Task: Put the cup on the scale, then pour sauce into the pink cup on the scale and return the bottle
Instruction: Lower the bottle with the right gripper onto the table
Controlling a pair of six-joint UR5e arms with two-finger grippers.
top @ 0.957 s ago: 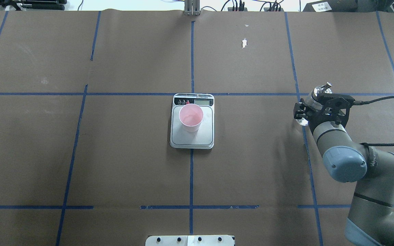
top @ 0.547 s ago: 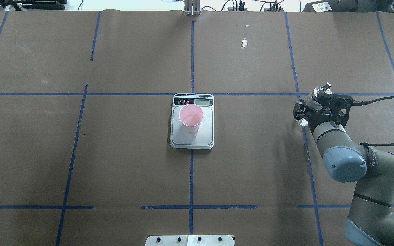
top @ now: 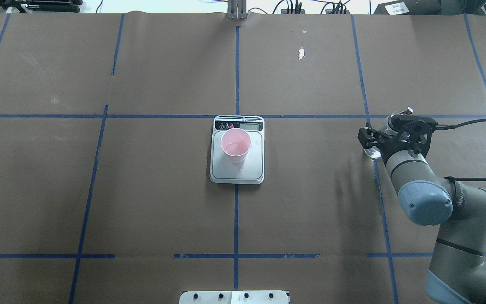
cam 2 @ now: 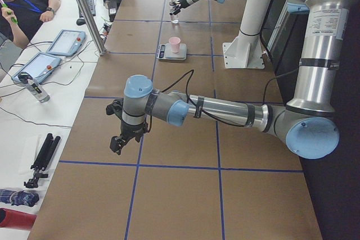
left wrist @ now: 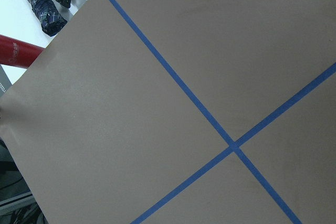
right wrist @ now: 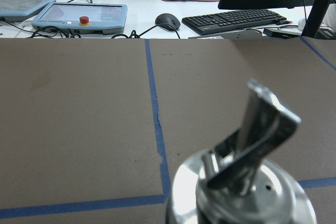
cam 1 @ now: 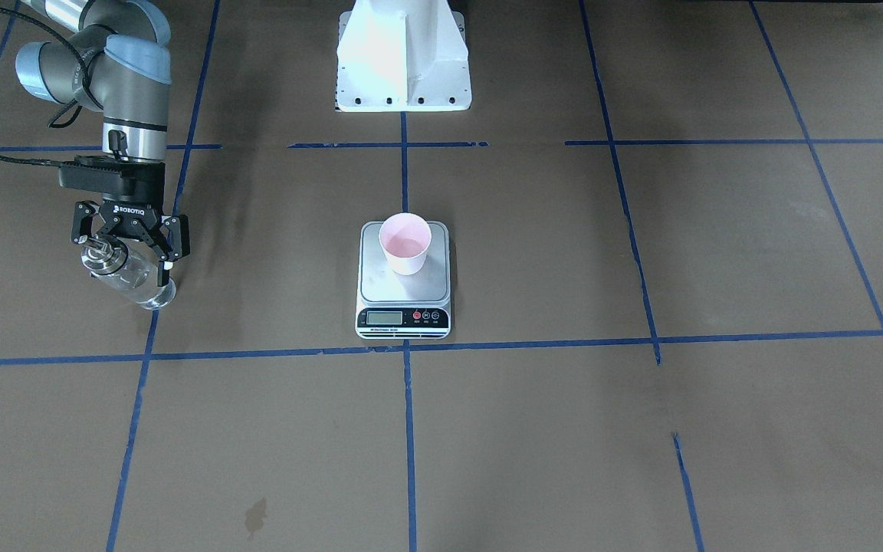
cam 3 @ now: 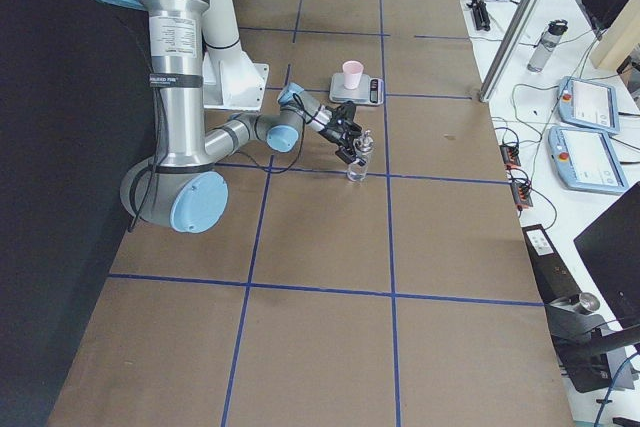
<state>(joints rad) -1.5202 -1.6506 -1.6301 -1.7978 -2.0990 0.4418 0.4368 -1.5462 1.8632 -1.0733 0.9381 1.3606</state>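
Observation:
The pink cup [cam 1: 405, 244] stands upright on the silver plate of the scale [cam 1: 380, 290] at the table's middle; both show in the overhead view too, cup [top: 235, 145] and scale [top: 252, 169]. The clear glass bottle [cam 1: 133, 277] with its metal spout [right wrist: 253, 140] stands on the table at the robot's right side. My right gripper [cam 1: 126, 251] is open, with its fingers spread on either side of the bottle's upper part. My left gripper [cam 2: 117, 143] hangs over bare table far from the scale; it is open.
The white robot base [cam 1: 403, 54] stands behind the scale. Blue tape lines cross the brown table cover. Operators' desks with tablets [right wrist: 79, 17] and a keyboard [right wrist: 231, 20] lie beyond the far edge. A folded umbrella [left wrist: 39, 1] lies off the table's left end.
The right gripper's fingers have spread apart around the bottle, and the wrist has shifted slightly. The cup and the scale have not moved.

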